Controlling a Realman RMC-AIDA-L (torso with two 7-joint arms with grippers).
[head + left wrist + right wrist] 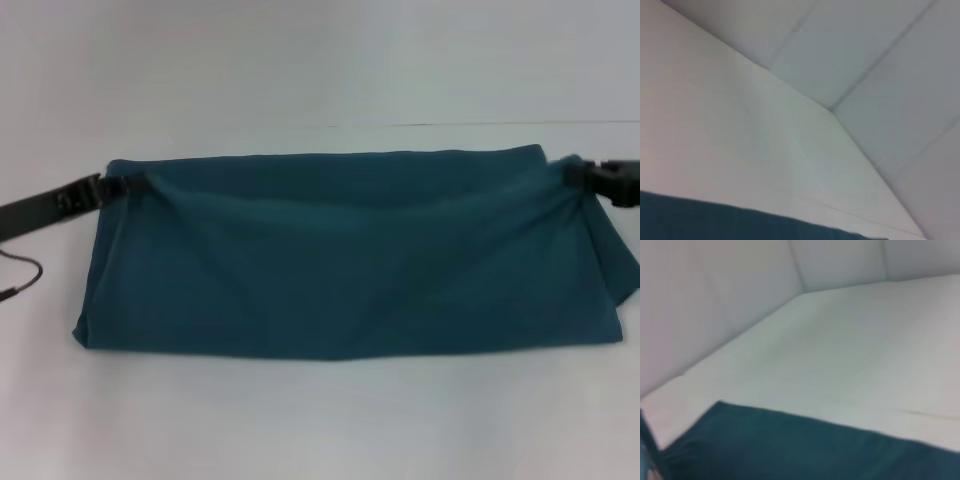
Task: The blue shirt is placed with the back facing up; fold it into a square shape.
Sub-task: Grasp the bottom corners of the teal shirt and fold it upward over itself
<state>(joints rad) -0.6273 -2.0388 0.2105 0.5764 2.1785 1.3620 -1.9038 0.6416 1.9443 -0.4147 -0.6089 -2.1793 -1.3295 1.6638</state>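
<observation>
Gripping the blue shirt at both far corners, the two claws hold it stretched across the white surface.

Left claw is closed on the far left corner, right claw closed on the far right corner, with the cloth puckering at each pinch. The shirt lies as a wide folded band across the middle of the surface, its near edge flat and its right end spilling slightly beyond the fold. A thin cable loops at the left edge.
</observation>
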